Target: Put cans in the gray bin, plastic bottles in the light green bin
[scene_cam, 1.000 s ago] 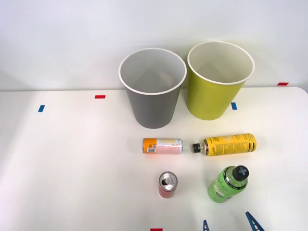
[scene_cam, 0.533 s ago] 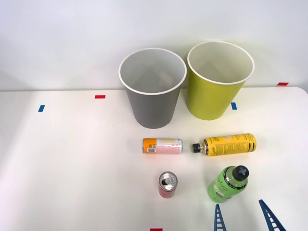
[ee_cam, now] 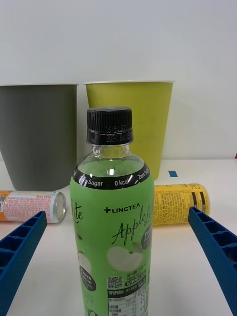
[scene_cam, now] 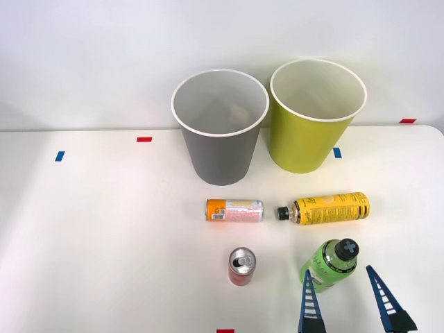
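On the white table (scene_cam: 104,229), going from the left of the front view, the tall round tapered gray bin (scene_cam: 220,142) with its white rim stands upright at the back, and just beside it on its right stands the yellow-green bin (scene_cam: 312,128) of the same shape, the two near each other but not clearly touching. In front of the gray bin the small orange and pinkish-white metal can (scene_cam: 234,210) lies on its side, and nearer the front edge the small red can with a silver top (scene_cam: 241,266) stands upright, apart from it. To the right of the orange can, the longer yellow plastic bottle with black print (scene_cam: 325,208) lies on its side with its black cap pointing toward that can, a small gap between them. In front of the yellow bottle the tall bright green plastic bottle with a black cap (scene_cam: 329,265) stands upright. The right gripper (scene_cam: 345,286) sits at the front edge with its blue ribbed fingers (ee_cam: 19,247) spread wide, one on each side of the green bottle's lower part, with clear gaps and holding nothing; from the wrist camera the bottle stands centred between them
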